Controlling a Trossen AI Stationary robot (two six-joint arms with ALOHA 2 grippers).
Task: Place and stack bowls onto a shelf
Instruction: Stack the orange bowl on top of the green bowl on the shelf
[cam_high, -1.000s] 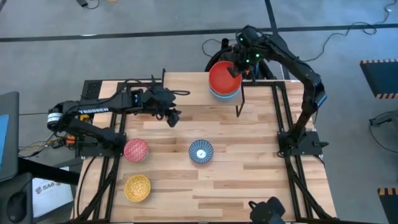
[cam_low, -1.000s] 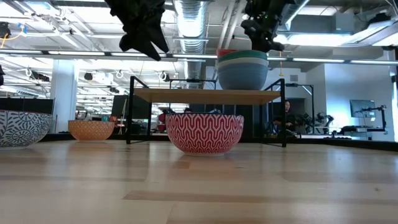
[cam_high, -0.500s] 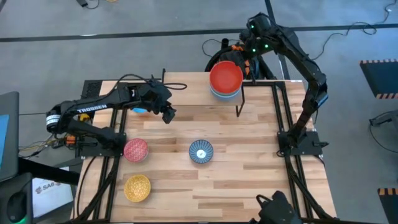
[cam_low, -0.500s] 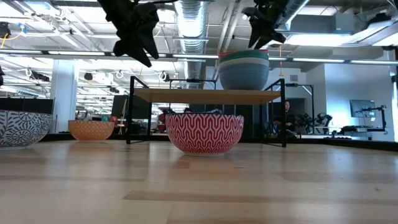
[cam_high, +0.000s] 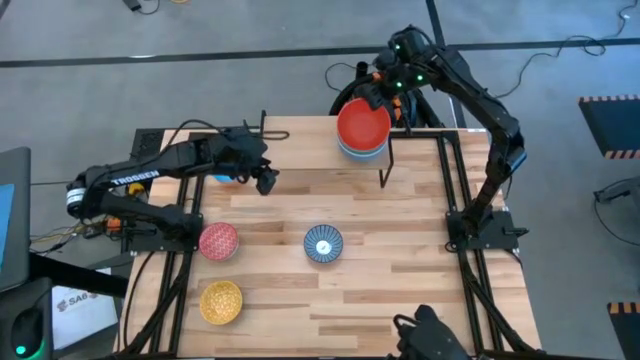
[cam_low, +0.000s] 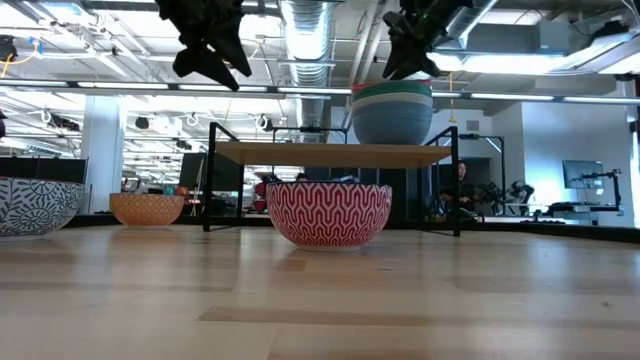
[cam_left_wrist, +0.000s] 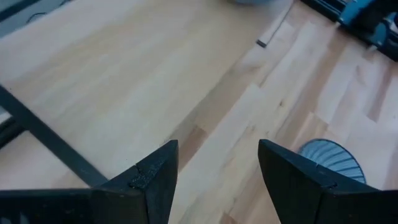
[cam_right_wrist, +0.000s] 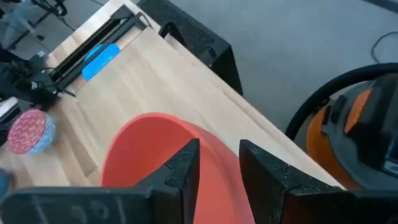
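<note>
The red bowl (cam_high: 362, 124) now tops the stack on the shelf (cam_low: 335, 153), far right. The right gripper (cam_high: 385, 88), fingers released and empty, has lifted clear. The left gripper (cam_high: 266, 181), fingers apart and empty, has drifted left. Three bowls remain on the desk (cam_high: 400, 270).

Only readable text — white "TROSSEN" lettering on the left arm (cam_high: 130, 181), along its dark forearm link, seen in the high view. A white box or sheet on the floor (cam_high: 82, 302) near the counter's lower-left corner carries dark letters starting "SA" — the rest is cut off. Nothing legible in the low view or either wrist view.
</note>
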